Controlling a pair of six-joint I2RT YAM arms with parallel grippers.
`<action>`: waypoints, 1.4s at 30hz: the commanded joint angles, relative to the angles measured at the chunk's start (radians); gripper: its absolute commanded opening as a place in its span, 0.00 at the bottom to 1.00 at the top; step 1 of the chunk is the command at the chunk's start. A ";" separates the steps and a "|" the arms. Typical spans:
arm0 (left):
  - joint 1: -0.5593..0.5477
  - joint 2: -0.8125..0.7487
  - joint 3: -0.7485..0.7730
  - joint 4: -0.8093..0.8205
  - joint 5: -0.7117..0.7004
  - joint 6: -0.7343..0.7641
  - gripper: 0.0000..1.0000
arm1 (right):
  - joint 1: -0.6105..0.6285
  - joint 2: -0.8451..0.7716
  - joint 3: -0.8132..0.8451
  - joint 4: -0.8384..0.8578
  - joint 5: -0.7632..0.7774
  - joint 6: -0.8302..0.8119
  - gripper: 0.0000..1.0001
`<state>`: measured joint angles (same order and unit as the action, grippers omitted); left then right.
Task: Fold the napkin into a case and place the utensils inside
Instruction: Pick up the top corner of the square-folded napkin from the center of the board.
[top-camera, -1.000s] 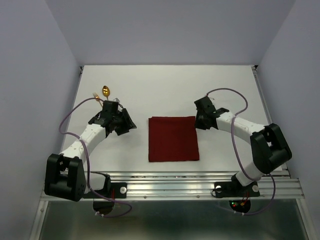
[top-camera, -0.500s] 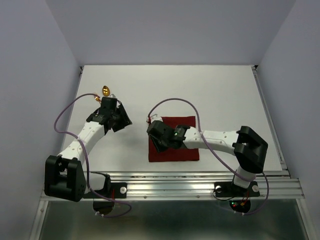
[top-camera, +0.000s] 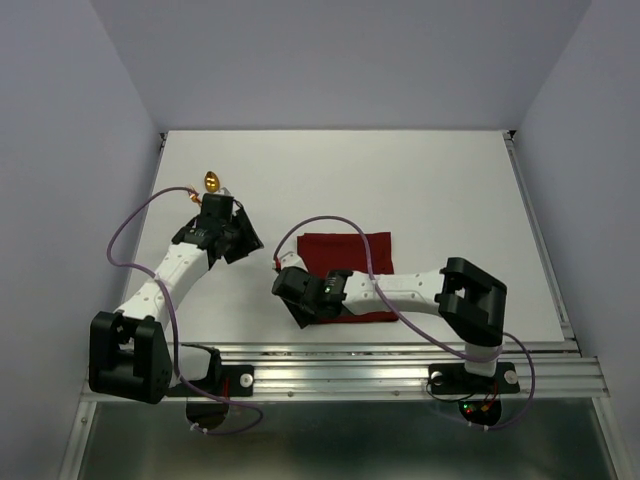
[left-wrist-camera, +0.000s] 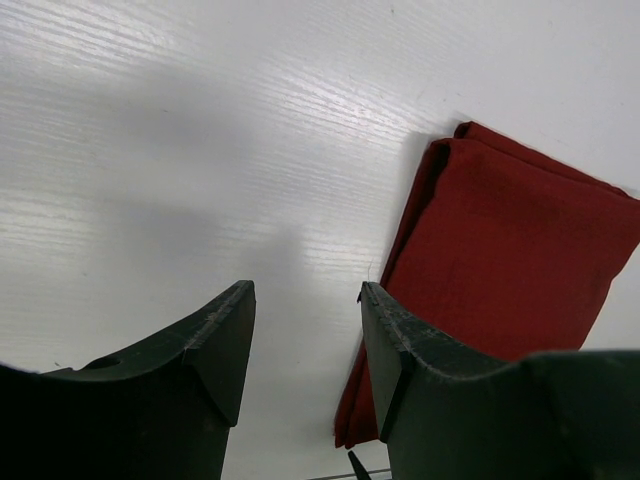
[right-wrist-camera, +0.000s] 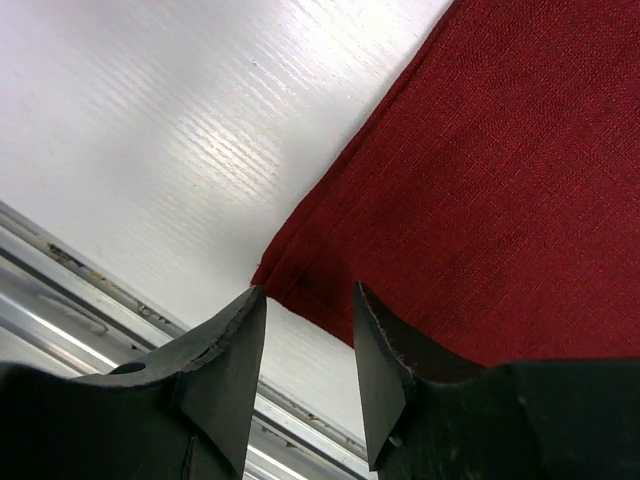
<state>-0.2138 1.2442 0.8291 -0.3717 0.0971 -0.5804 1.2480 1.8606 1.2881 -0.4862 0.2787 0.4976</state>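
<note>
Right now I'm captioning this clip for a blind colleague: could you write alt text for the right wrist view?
Two dark fingers, spread apart and gripping nothing, hang over the corner of a dark red napkin lying flat on a white table. A metal rail runs along the table's edge at lower left.

The napkin (right-wrist-camera: 480, 180) under the right hand (right-wrist-camera: 308, 300) is matt, coarse-woven cloth (threads visible). Beside the hand, the counter (right-wrist-camera: 180, 120) is white, finely ridged, faintly glossy. The fingers (right-wrist-camera: 215, 370) look matt black plastic.
</note>
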 joint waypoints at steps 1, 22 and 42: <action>0.004 -0.045 0.001 -0.007 0.001 -0.001 0.57 | 0.007 0.015 0.020 0.037 0.017 0.013 0.45; 0.004 -0.063 -0.031 0.002 0.010 -0.002 0.57 | 0.007 0.028 -0.009 0.067 0.054 0.059 0.30; 0.004 -0.045 -0.031 0.016 0.021 -0.009 0.57 | 0.007 0.012 -0.041 0.121 0.008 0.065 0.39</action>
<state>-0.2138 1.2133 0.8089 -0.3706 0.1162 -0.5892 1.2480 1.8748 1.2526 -0.4084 0.2905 0.5545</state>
